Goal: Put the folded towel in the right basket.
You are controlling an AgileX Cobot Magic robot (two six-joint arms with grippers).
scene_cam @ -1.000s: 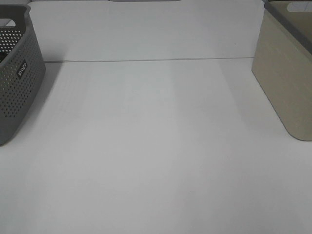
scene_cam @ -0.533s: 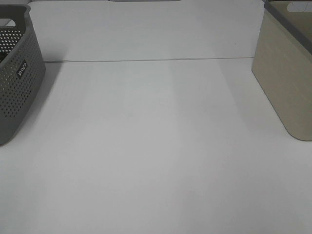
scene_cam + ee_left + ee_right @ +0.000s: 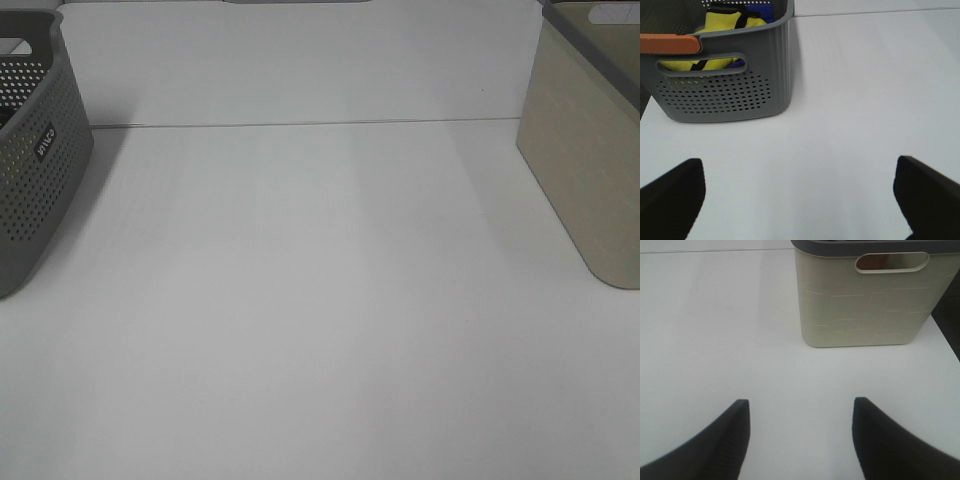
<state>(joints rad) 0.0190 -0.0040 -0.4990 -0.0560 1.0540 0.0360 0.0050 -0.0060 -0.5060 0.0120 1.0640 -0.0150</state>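
Folded towel: none is identifiable on the white tabletop; the only fabric visible is a bundle of yellow cloth with black straps and a bit of blue, lying inside the grey perforated plastic basket at the far left of the table. Whether that bundle is the towel cannot be told. An orange bar sits along that basket's rim above its handle slot. The beige plastic basket with a dark grey rim stands at the far right, well apart from the grey one; only a little of its inside shows, through the handle slot and over the rim. The left gripper hovers over bare table near the grey basket, jaws spread wide apart and holding nothing. The right gripper hovers near the beige basket, jaws likewise apart and empty.
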